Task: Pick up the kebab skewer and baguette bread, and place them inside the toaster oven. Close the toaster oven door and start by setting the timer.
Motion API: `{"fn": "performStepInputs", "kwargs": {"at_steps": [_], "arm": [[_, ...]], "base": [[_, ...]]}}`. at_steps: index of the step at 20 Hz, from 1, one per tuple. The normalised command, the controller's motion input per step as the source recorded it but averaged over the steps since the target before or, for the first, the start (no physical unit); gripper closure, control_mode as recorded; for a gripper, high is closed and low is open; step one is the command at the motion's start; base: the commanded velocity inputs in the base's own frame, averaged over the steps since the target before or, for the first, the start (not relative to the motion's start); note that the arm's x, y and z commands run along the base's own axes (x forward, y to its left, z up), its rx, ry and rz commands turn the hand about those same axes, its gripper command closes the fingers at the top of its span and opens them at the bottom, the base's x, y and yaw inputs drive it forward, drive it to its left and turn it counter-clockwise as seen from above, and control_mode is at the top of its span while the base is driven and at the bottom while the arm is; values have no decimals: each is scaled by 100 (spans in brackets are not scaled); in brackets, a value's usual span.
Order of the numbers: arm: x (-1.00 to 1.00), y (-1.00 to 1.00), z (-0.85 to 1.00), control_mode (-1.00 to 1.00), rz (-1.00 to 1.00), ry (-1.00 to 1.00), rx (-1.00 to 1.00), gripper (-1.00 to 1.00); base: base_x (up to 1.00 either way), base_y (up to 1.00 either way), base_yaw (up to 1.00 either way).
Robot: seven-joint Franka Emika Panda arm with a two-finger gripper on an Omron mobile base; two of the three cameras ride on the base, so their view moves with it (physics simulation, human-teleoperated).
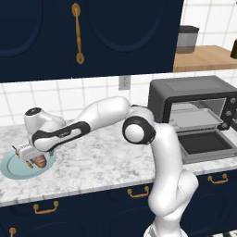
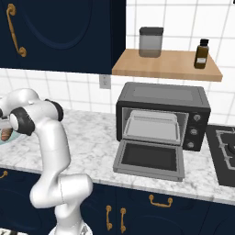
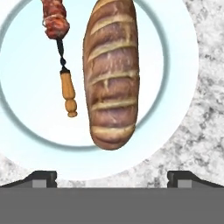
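Wide-open gripper (image 3: 112,177) hovers over the plate (image 3: 175,87); the baguette (image 3: 111,74) lies just ahead between its jaws, the skewer (image 3: 61,57) beside it toward the left jaw.

The white arm (image 1: 139,129) reached far to its left and bent down low. Its gripper (image 1: 28,156) pointed down, jaws wide open, holding nothing as far as I could tell.

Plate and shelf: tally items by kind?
Plate, food:
baguette bread: 1
kebab skewer: 1
Wooden shelf, containers:
grey canister: 1
brown bottle: 1
Total: 4
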Motion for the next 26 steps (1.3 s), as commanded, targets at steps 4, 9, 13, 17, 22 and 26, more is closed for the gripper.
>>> {"fn": "performStepInputs", "kwargs": {"at_steps": [4, 9, 13, 17, 22, 26], "arm": [[22, 0, -37, -100, -3, 0, 0, -100], [31, 0, -20, -100, -2, 0, 0, -100], [30, 2, -20, -100, -2, 0, 0, -100], [9, 0, -23, -100, -1, 0, 0, -100], [1, 0, -24, -100, -2, 0, 0, -100], [0, 0, -34, -100, -1, 0, 0, -100]], "base": [[0, 0, 0], [0, 0, 0], [0, 0, 0], [0, 0, 0], [0, 0, 0], [0, 0, 0]]}}
